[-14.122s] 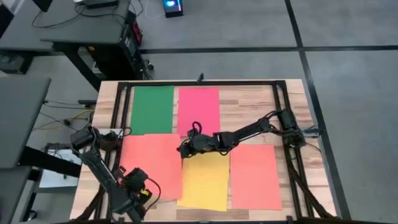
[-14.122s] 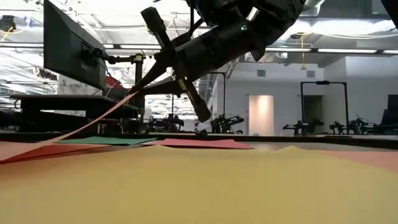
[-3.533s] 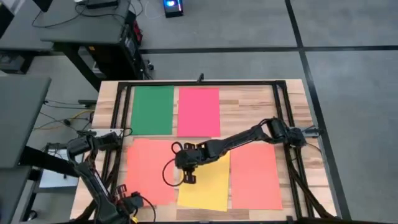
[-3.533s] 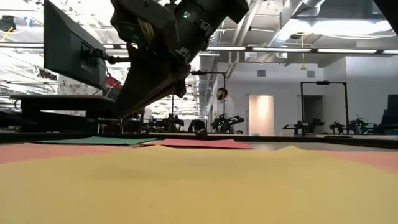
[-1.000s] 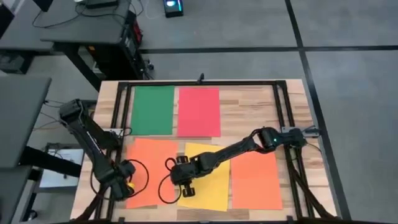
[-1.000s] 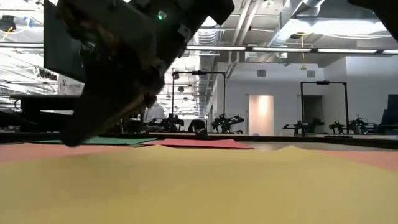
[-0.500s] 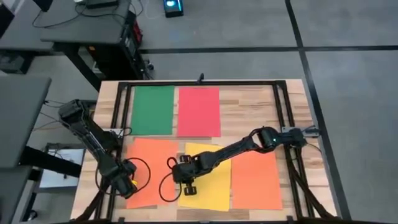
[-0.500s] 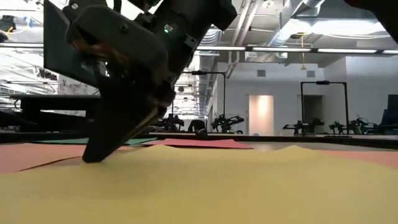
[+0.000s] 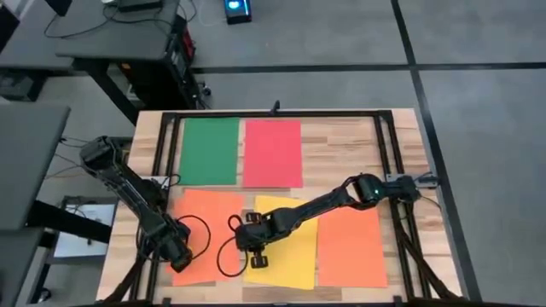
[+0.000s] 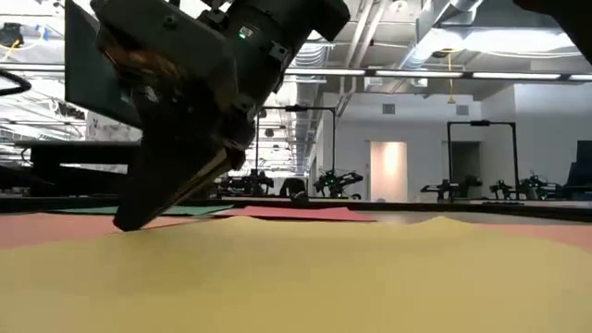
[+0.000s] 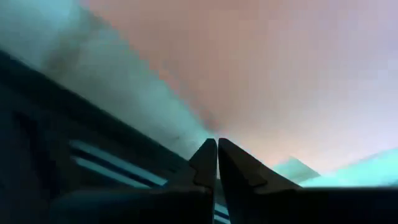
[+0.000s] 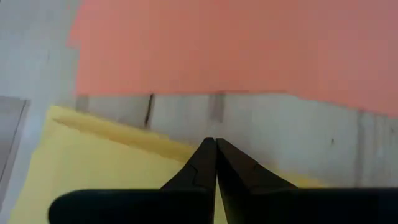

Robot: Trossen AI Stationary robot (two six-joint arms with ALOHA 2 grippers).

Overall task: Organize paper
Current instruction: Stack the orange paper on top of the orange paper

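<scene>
Several sheets of paper lie flat on the wooden table: green and pink-red at the far side, an orange sheet, a yellow sheet and a second orange sheet at the near side. My left gripper is shut at the left orange sheet's near left part. My right gripper is shut at the yellow sheet's left edge, and fills the left of the low view. My left gripper has its shut fingertips at the left orange sheet's edge, slanting down from above. The sheet lies flat; whether the tips touch it, I cannot tell. My right gripper sets its shut fingertips down on the yellow sheet's left margin, slanting down from the table's right. The sheet lies flat on the table.
A black metal frame runs around the work area, with rails down both sides. A strip of bare wood separates the yellow sheet from the left orange sheet. Bare wood shows at the far right.
My left gripper has moved a little toward the table's right and near edges, onto the left orange sheet's near left part. My right gripper has stayed at the yellow sheet's left edge, its tip dipping down to the paper.
</scene>
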